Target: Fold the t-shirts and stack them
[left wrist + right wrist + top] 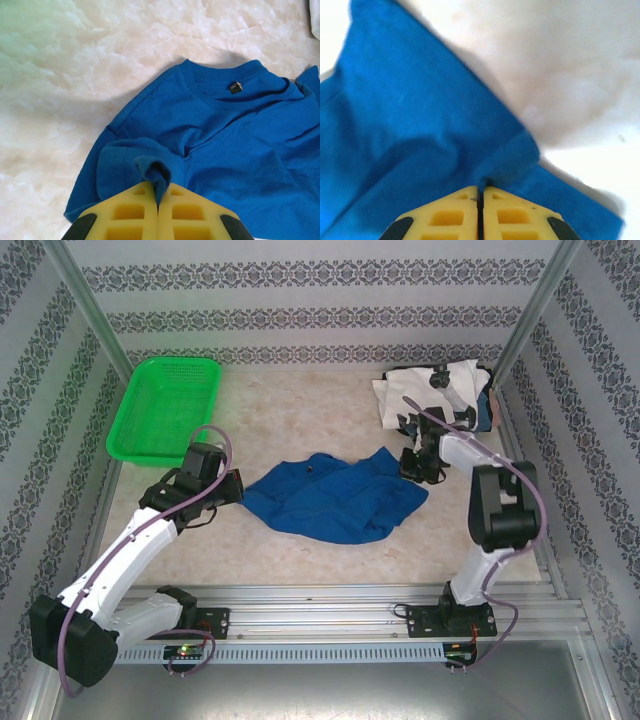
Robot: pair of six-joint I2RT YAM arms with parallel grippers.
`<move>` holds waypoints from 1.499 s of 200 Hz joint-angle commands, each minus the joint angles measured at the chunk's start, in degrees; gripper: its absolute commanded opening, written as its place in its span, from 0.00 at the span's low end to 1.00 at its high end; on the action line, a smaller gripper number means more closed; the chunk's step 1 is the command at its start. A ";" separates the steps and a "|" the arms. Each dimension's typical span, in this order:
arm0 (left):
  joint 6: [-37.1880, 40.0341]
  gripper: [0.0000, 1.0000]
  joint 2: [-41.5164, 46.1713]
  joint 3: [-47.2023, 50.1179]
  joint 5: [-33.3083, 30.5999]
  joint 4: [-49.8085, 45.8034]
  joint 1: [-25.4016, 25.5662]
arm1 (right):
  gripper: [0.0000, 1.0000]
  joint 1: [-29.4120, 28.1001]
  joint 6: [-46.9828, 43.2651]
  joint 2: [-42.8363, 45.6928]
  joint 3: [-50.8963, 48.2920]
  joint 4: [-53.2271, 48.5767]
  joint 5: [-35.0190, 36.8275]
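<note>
A royal-blue t-shirt [335, 495] lies crumpled in the middle of the table, its neck opening and label [235, 87] facing up. My left gripper [235, 487] is at the shirt's left edge, shut on a pinch of the sleeve cloth [159, 175]. At the shirt's right end my right gripper [410, 468] is closing on a fold of blue cloth [512, 157]. A pile of white and bluish-grey t-shirts [440, 392] sits at the back right corner.
A green mesh basket [165, 408] stands at the back left. Patterned walls and metal posts close in the table on three sides. The marbled tabletop [300, 410] lies bare behind the blue shirt.
</note>
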State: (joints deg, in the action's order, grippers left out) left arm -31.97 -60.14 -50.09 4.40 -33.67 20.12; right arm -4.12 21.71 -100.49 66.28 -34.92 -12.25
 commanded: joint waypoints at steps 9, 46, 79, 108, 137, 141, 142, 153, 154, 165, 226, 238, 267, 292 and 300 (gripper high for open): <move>-1.30 0.00 2.04 2.29 -1.24 -0.22 -0.35 | 0.10 -2.74 0.58 16.44 -7.57 2.96 2.52; -2.96 0.00 2.51 4.86 -1.09 1.14 -0.36 | 0.21 -3.13 8.33 27.23 -22.56 0.74 2.39; -3.98 0.00 1.71 6.48 0.43 2.58 -0.36 | 0.41 -3.91 14.90 32.81 -32.34 0.09 1.26; -3.77 0.00 1.15 6.95 0.95 2.96 -0.43 | 0.51 -3.24 16.04 39.72 -32.35 -6.17 5.70; -3.54 0.00 0.97 7.49 1.61 3.51 -0.37 | 0.58 0.77 13.26 42.25 -27.97 -3.94 2.77; -3.48 0.00 0.98 7.56 1.64 3.64 -0.41 | 0.58 1.53 12.19 40.93 -26.79 -3.32 1.25; -3.51 0.00 1.03 7.56 1.61 3.63 -0.37 | 0.58 1.68 11.89 40.56 -26.49 -3.10 0.77; -3.58 0.00 1.29 7.85 1.64 3.80 -0.38 | 0.58 2.77 8.43 35.33 -22.33 -1.56 -3.38; -3.56 0.00 1.27 7.87 1.65 3.79 -0.36 | 0.58 2.79 8.08 34.69 -21.94 -1.47 -3.65; -3.45 0.00 1.52 8.15 2.07 4.15 -0.39 | 0.58 2.91 3.90 28.47 -16.97 -1.02 -5.89; -3.70 0.00 3.15 8.52 2.35 3.43 -0.34 | 0.56 2.27 -4.94 -0.58 7.73 0.50 -9.33; -3.66 0.00 3.53 8.65 2.59 3.41 -0.27 | 0.55 1.58 -5.90 -4.67 11.33 -0.02 -9.41; -3.94 0.00 4.46 8.60 2.88 2.64 -0.22 | 0.54 -0.33 -7.67 -11.78 17.61 -1.46 -7.43; -3.90 0.00 5.29 8.61 2.45 1.61 -0.23 | 0.54 -1.67 -8.70 -16.25 20.77 -1.74 -4.98; -3.81 0.00 5.57 8.55 2.45 1.32 -0.19 | 0.53 -1.93 -8.79 -17.35 21.61 -1.73 -4.19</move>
State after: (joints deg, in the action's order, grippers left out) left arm -35.03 -56.05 -41.85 6.44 -31.27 20.12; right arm -5.08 15.38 -115.00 84.75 -35.03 -19.14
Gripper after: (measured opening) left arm 0.057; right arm 0.537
